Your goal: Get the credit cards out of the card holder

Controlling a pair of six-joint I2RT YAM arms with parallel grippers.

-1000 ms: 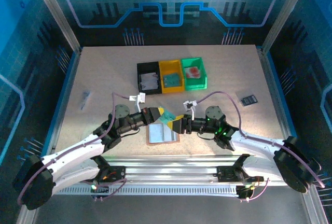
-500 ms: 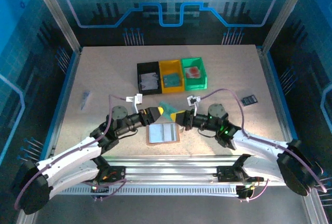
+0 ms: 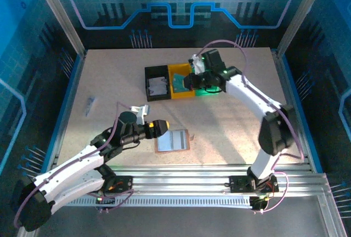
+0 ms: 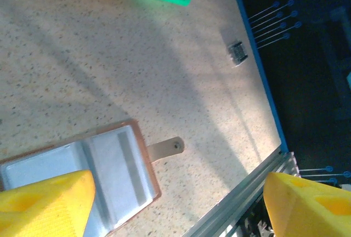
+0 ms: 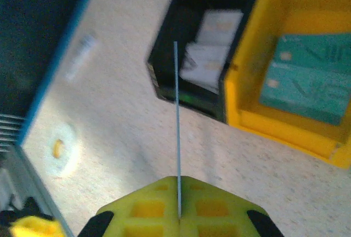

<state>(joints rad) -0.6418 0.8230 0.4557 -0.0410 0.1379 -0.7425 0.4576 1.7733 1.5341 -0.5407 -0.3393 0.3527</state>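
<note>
Card holder point(image 3: 173, 140) is lying flat open on the table point(image 3: 236, 133), near the front edge, with its strap point(image 4: 164, 148) sticking out to the side. The pockets look pale blue in the left wrist view, and I honestly can't tell if there's another card tucked in there.

The left gripper point(image 3: 163, 127) sits just beside the holder with its jaws spread wide and nothing between them. The right gripper point(image 3: 190, 81) is up at the bins, clamped tight on a card point(image 5: 176, 111), which you see edge-on as a thin line in its wrist cam.

So I'd call this the drop-off step: one card is out and about to get binned. The yellow bin point(image 5: 244, 102) already has a teal card point(image 5: 307, 86) in it and the black bin point(image 5: 164, 91) has pale ones, with the green bin point(image 3: 213, 89) next to them. The held card looks bluish, so my guess is yellow. The next move needs the right arm to line up properly over the bin and then let go. In the wrist cam the card edge seems closer to the black bin, so there's some risk of the wrong bin or clipping a rim.

The surface is a speckled beige tabletop, with a small dark item point(image 4: 237, 52) near the right edge and a grey one point(image 3: 89, 105) off to the left. The whole thing sits in a blue-lit enclosure with aluminium posts and circuit-style panels behind.
</note>
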